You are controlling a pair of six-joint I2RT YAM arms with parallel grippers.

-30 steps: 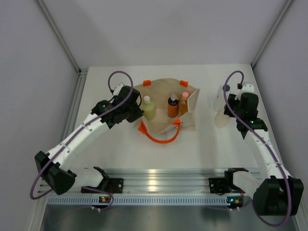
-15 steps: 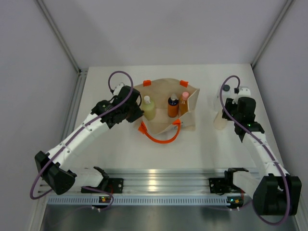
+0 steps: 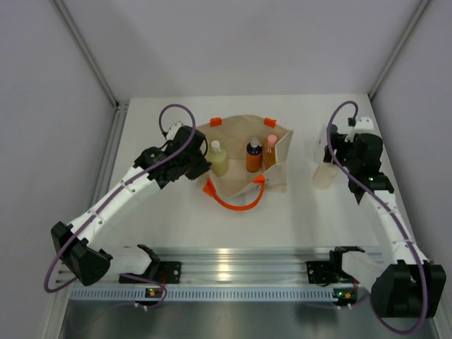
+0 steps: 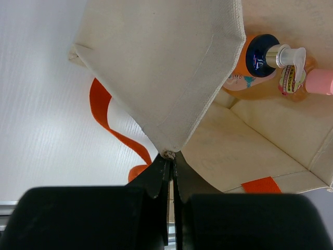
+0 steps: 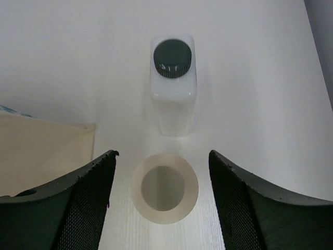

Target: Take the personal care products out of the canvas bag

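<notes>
Beige canvas makes up the canvas bag [image 3: 277, 150], which sits mid-worktop with an orange loop handle [image 3: 236, 202] spilling toward the near edge. Three bottles are inside it: a yellow-green bottle [image 3: 218, 160] with a white cap, an orange bottle [image 4: 248, 66] with a dark blue cap, and a slim amber bottle [image 4: 297, 82] with a pink cap. The orange bottle carries a label with teal print, and the amber one has a yellow and red label. The writing on both is too small to read, as are the pale marks on the white bottle's dark cap.

The worktop [image 3: 176, 219] is white, closed in by pale grey walls [image 3: 247, 42], with a metal rail [image 3: 240, 258] along its near edge.

The left hand [image 4: 167, 161] is pinched together on a corner of the bag's rim. The right hand [image 5: 163, 156] hangs with its fingers [image 5: 83, 200] well apart, either side of the cream cylinder [image 5: 164, 187] and touching nothing. That cylinder stands on the worktop to the right of the bag, just beside the white bottle [image 5: 173, 99].
</notes>
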